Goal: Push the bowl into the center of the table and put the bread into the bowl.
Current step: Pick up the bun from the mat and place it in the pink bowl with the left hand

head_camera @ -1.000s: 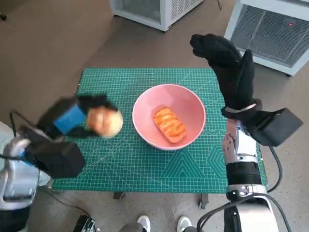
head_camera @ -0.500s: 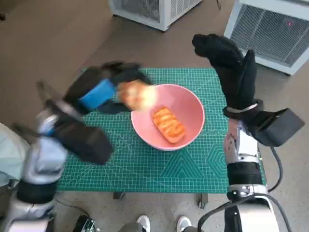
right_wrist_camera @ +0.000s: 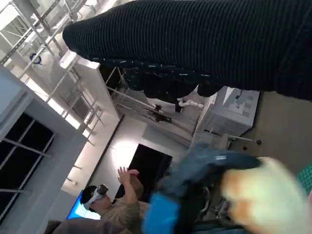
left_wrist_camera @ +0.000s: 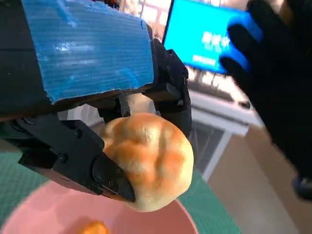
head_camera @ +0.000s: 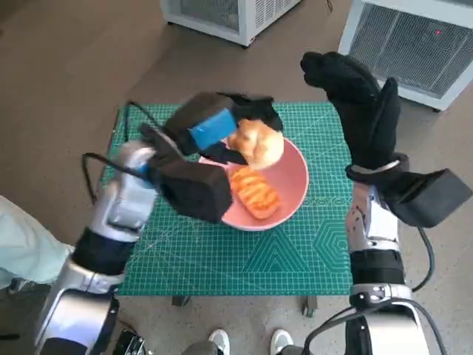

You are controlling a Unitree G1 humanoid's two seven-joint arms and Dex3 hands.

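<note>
A round bread roll (head_camera: 256, 143), gripped in the left hand (head_camera: 222, 129), is hanging over the far rim of the pink bowl (head_camera: 292, 188), having travelled in a second from low over the green mat (head_camera: 295, 255) at the bench's left side. Beneath the hand, a glazed orange pastry (head_camera: 253, 191) is already lying in the bowl, which is sitting near the bench's centre. The gloved right hand (head_camera: 362, 103) is staying raised beside the bowl, fingers extended, holding nothing. Only the release appears to remain.
</note>
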